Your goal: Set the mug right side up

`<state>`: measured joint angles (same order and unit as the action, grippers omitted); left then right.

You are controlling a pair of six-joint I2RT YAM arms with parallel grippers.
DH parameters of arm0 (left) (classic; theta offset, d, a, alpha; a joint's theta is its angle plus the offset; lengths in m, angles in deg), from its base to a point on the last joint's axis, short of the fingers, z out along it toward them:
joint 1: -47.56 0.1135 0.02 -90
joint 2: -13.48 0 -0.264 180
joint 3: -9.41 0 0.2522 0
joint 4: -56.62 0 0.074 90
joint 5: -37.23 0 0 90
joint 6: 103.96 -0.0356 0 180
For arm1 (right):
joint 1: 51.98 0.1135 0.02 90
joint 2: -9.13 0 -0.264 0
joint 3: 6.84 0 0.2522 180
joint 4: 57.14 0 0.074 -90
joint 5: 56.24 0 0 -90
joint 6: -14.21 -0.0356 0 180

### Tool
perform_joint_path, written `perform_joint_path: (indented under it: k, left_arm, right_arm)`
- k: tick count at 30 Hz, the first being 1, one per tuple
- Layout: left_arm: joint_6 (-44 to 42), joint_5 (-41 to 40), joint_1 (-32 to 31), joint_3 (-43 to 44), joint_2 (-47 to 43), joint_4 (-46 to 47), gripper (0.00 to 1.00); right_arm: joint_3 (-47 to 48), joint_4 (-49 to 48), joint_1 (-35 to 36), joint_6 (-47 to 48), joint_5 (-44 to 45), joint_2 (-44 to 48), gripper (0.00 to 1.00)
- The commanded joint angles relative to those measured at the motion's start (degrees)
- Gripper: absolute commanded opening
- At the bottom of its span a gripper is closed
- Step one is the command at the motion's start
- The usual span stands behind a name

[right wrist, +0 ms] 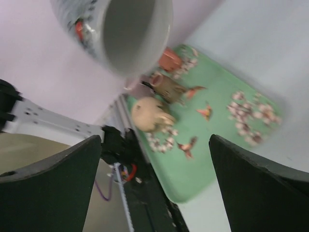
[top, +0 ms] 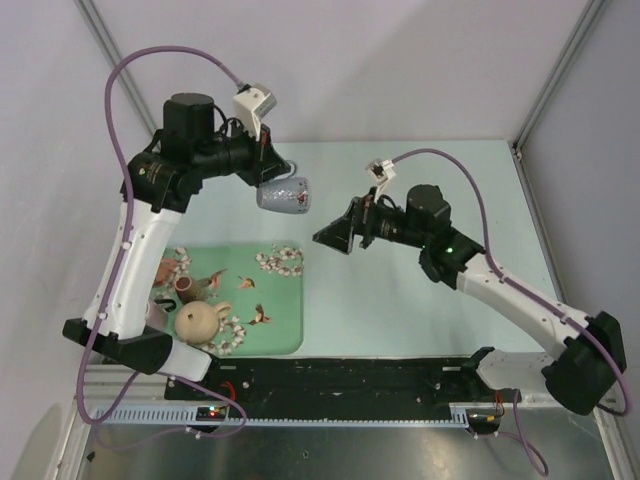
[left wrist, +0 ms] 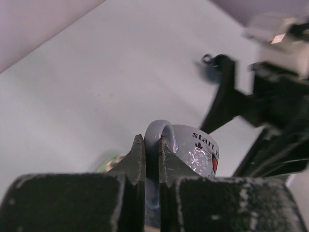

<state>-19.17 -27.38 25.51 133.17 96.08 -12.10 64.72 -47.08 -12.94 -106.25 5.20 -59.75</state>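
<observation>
The grey mug (top: pixel 284 194) with printed lettering and a red heart hangs in the air on its side, its mouth turned toward the right arm. My left gripper (top: pixel 274 168) is shut on its handle; in the left wrist view the two fingers (left wrist: pixel 137 157) pinch the handle loop and the mug (left wrist: pixel 199 150) shows just beyond them. My right gripper (top: pixel 335 238) stands open a little to the right of the mug, holding nothing. In the right wrist view the mug's open mouth (right wrist: pixel 131 30) fills the top, above and apart from the wide-spread right gripper (right wrist: pixel 155 141).
A green flowered tray (top: pixel 285 315) lies at the front left of the pale table, under and in front of the mug. On it sit a tan round pot (top: pixel 200 322) and a brown pot (top: pixel 188 285). The black rail (top: pixel 350 385) runs along the near edge.
</observation>
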Motion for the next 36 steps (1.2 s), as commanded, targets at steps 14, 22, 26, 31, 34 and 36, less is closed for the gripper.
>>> perform_joint_path:
  k: [14,22,26,31,34,36]
  left_arm:
    - [7.0,13.0,-0.2,3.8,0.5,0.0,0.00]
    - [7.5,13.3,-1.6,3.7,1.1,0.7,0.00]
    - [6.5,12.6,-1.6,1.8,0.5,0.8,0.00]
    - [3.2,8.5,-0.3,0.3,0.2,0.8,0.82]
    - [-1.6,-3.6,1.0,-1.9,-0.6,0.6,0.97]
    - [-7.0,-11.8,1.3,-4.1,-1.2,-0.3,0.99]
  right_arm:
    - [7.7,-16.7,2.7,-8.4,-0.1,-3.1,0.89]
    - [10.8,-27.1,4.4,-16.4,-4.7,-9.3,0.55]
    - [10.9,-27.7,3.8,-16.8,-4.1,-8.7,0.24]
    - [11.0,-9.7,0.7,-9.5,4.8,-5.0,0.01]
    - [13.9,11.6,0.7,4.1,21.2,-4.3,0.00]
    - [16.3,26.4,1.1,10.6,31.5,-6.5,0.00]
